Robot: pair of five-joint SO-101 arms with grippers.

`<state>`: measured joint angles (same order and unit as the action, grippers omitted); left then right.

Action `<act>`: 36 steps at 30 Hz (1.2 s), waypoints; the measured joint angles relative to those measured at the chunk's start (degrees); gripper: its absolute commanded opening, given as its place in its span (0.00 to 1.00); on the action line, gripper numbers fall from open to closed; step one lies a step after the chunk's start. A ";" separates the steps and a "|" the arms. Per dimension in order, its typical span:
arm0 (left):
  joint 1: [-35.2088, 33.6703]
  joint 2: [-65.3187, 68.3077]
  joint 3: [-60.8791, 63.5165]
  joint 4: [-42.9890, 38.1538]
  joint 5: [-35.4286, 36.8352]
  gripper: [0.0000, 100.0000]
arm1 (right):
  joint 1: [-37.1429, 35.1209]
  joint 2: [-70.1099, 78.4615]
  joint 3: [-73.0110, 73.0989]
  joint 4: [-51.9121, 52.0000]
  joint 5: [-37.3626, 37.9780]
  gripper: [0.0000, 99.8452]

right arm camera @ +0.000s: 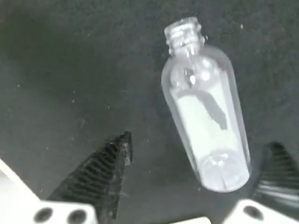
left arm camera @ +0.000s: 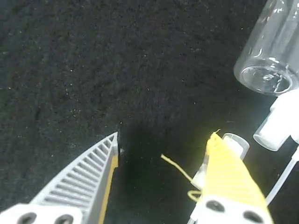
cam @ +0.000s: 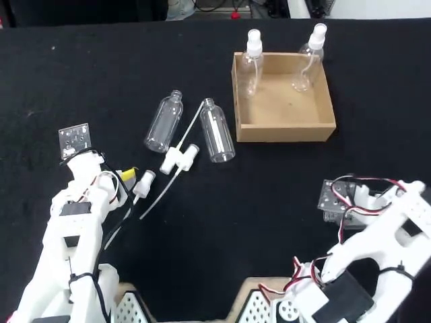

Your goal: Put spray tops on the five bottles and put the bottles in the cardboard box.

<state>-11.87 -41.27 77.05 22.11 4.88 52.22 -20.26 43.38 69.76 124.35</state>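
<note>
1. At lower left of the high view, the left gripper (left arm camera: pixel 165 136) is spread. The spray top (cam: pixel 143 182) lies just outside its yellow finger (left arm camera: pixel 226 172), not between.
2. The right gripper (right arm camera: pixel 201 141), also spread, straddles an uncapped bottle (right arm camera: pixel 205 112), whose long axis runs away from the wrist.

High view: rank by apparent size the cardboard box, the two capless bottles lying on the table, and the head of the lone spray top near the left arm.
1. cardboard box
2. left bottle and right bottle: look alike, not ranked
3. spray top, head only: smallest
</note>
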 measured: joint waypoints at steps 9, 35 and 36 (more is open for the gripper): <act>0.00 0.00 0.00 0.00 0.00 0.29 | -3.78 0.00 9.32 -10.55 -0.18 0.43; 0.00 0.00 0.00 0.00 0.00 0.29 | -3.96 0.09 3.25 -15.91 -66.46 0.07; 0.00 0.00 0.00 0.00 0.00 0.29 | -3.96 0.97 1.85 -13.54 -70.86 0.07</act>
<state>-11.87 -41.27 77.05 22.11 4.88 48.26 -19.30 45.23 56.22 53.49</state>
